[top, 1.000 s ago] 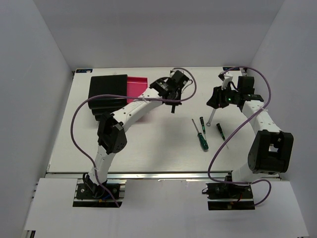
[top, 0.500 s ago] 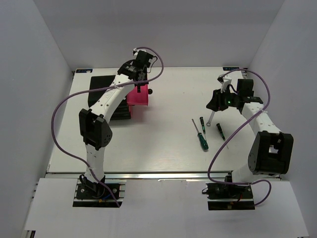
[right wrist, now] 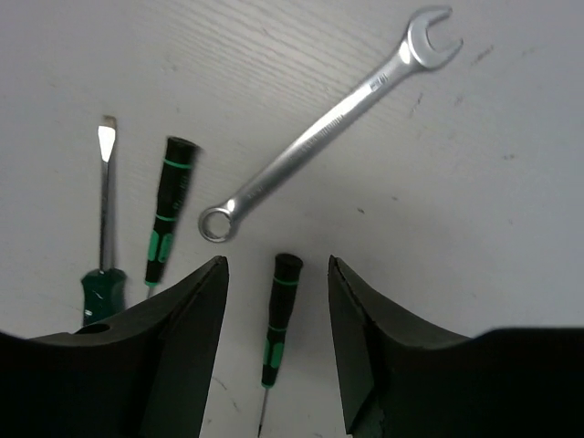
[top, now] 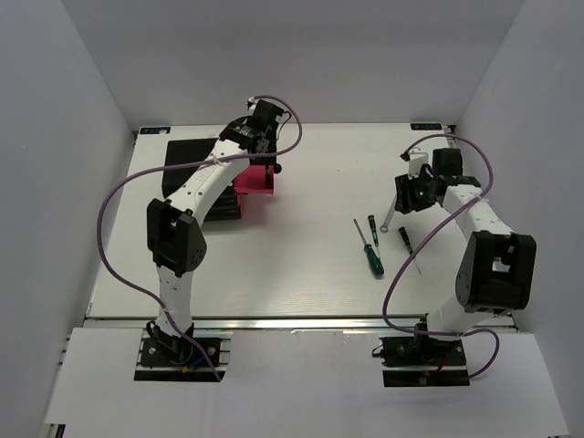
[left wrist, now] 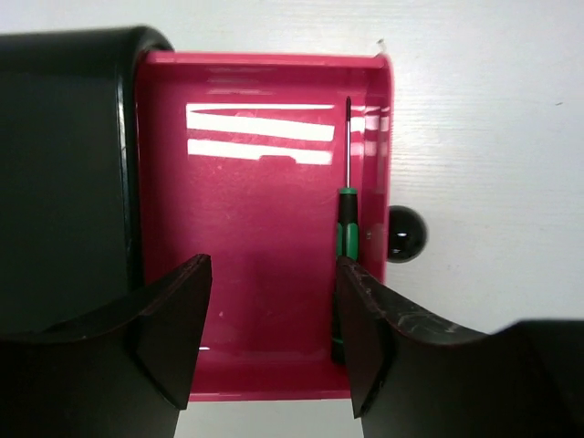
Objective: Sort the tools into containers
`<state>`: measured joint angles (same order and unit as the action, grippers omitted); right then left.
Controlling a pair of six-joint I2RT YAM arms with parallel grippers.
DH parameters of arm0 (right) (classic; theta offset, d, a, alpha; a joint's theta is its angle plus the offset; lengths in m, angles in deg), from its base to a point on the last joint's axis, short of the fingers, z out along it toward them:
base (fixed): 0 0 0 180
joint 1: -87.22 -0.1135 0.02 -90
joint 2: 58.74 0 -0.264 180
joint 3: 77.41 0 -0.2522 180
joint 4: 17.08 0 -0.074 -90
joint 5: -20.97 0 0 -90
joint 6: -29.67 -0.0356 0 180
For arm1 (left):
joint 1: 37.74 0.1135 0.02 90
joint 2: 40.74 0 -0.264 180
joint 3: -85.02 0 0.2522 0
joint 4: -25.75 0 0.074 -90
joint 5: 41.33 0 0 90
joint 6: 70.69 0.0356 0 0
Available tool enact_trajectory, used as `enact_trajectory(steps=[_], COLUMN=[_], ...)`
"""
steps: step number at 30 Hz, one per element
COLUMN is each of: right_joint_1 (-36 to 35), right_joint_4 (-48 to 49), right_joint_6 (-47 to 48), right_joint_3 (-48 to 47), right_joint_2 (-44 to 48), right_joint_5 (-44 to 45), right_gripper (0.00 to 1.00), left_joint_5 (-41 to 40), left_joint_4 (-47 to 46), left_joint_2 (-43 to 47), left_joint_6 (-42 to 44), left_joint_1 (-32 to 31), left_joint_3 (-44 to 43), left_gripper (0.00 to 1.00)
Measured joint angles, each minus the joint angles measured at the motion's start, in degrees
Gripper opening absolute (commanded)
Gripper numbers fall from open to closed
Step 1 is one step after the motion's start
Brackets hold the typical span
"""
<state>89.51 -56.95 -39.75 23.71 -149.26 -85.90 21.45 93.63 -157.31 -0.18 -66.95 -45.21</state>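
Observation:
The pink drawer [left wrist: 255,228] stands pulled out of the black cabinet [left wrist: 64,173], its round knob [left wrist: 404,233] to the right. A slim black screwdriver [left wrist: 345,219] lies inside along the drawer's right wall. My left gripper [left wrist: 274,338] hovers open above the drawer [top: 248,185], holding nothing. On the table lie a silver wrench [right wrist: 328,123], a green-handled screwdriver [right wrist: 100,287] and two slim black screwdrivers [right wrist: 169,210], [right wrist: 278,310]. My right gripper [right wrist: 276,265] is open above them, with the second slim one between its jaws but untouched.
The cabinet [top: 193,173] sits at the table's back left. The loose tools [top: 374,239] lie together right of centre, the wrench [top: 390,215] nearest my right gripper [top: 408,196]. White walls enclose the table on three sides.
My left arm swung from mid-table back over the drawer and its gripper opened, leaving the slim screwdriver in the drawer. My right gripper turned and dropped toward the loose tools.

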Motion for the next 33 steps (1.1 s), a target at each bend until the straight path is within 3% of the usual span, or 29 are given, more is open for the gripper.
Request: enact_trajectory(steps=[3,4,5,6,9,11,12,13,16,24,27,28,29,33], right_joint_1=[0.0,0.0,0.0,0.0,0.0,0.0,0.0,-0.1,-0.4,-1.6,-1.7,-1.7,-1.8,-2.0], right_joint_4=[-1.0,-1.4,-1.9,-2.4,-3.3,-4.0,-4.2,-4.2,-3.8,0.3,1.8,2.1,2.3,0.7], right_joint_6=[0.8,0.8,0.8,0.8,0.6,0.4,0.3,0.2,-0.5,-2.6,-3.5,-3.6,-3.8,-3.5], right_joint_3=[2.5,3.5,4.7,5.7,8.9,10.5,11.1,11.5,11.7,12.7,12.7,12.7,12.6,11.1], right_joint_2=[0.7,1.0,1.2,1.3,1.4,1.4,1.3,1.3,0.8,-2.6,-3.0,-3.0,-3.0,-3.4], right_joint_5=[4.9,6.3,7.8,9.3,12.5,13.7,14.1,14.4,15.3,15.6,15.2,15.1,15.2,14.3], right_gripper=[0.53,0.53,0.52,0.52,0.50,0.49,0.49,0.48,0.46,0.40,0.22,0.09,0.03,0.00], left_joint_5=[1.6,2.7,4.2,5.8,11.8,15.9,18.1,20.7,26.6,34.4,34.7,34.7,34.6,34.0], left_joint_4=[0.0,-0.7,-1.4,-2.2,-5.8,-7.8,-9.0,-10.3,-14.8,-20.2,-21.4,-21.9,-22.1,-23.3], left_joint_2=[0.1,0.5,1.1,1.8,4.9,6.6,7.2,7.7,8.7,8.8,9.4,10.0,10.7,15.0], left_joint_6=[-0.1,-0.3,-0.4,-0.7,-0.8,-1.0,-1.4,-1.7,-2.7,-4.5,-4.6,-4.6,-4.7,-5.0], left_joint_1=[0.0,0.0,0.0,0.0,-0.2,-0.7,-1.1,-1.6,-3.5,-7.8,-7.7,-7.6,-7.6,-7.2], left_joint_3=[-1.8,-2.0,-2.0,-1.8,-0.5,-0.2,-0.2,0.0,3.3,12.2,14.2,15.1,16.0,20.1], left_gripper=[0.63,0.58,0.40,0.34,0.25,0.32,0.38,0.52,0.65,0.68,0.68,0.68,0.68,0.68])
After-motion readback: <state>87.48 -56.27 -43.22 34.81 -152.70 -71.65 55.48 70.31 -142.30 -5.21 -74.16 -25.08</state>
